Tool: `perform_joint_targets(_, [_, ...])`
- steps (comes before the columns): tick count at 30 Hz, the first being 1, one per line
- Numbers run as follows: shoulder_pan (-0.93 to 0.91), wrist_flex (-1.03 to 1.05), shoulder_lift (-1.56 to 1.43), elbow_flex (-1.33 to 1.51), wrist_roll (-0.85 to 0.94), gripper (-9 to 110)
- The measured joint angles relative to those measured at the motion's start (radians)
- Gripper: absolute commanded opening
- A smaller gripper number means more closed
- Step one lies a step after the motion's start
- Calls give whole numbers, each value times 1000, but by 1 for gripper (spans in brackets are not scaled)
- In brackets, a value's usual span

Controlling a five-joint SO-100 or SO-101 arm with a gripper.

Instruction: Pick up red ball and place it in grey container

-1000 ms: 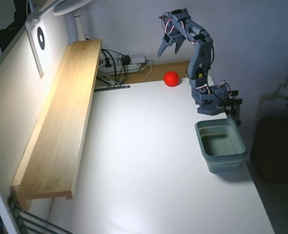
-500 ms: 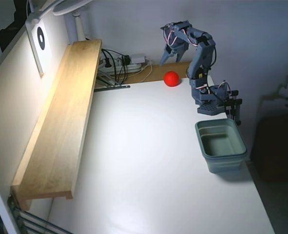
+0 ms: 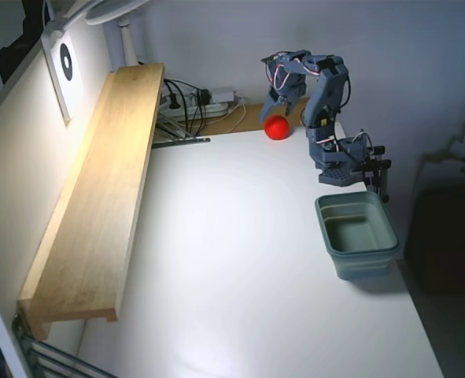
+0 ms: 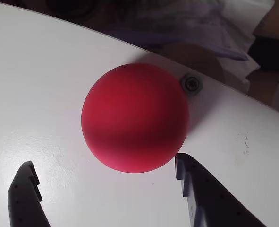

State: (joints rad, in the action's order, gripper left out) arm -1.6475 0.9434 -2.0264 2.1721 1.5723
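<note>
While jaws gape astride red ball [image 4: 134,117] | ball near table's far edge | grey container [image 3: 357,234] well apart

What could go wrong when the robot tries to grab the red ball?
The red ball is round and sits close to the far edge of the white table. If one finger bumps it before the other, it could roll away or drop off the back. The gripper is open, but its fingertips only reach the near side of the ball, so closing now might squeeze it out forward. Later, the grey container sits near the table's right edge in the fixed view, so a sloppy drop might miss.
</note>
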Motion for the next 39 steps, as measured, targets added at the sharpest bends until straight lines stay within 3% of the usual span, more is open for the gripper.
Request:
perform_joint_targets(11, [-89,-26,23,2,0,38])
perform_joint_targets(39, [-52,-110,247,-126,0,38])
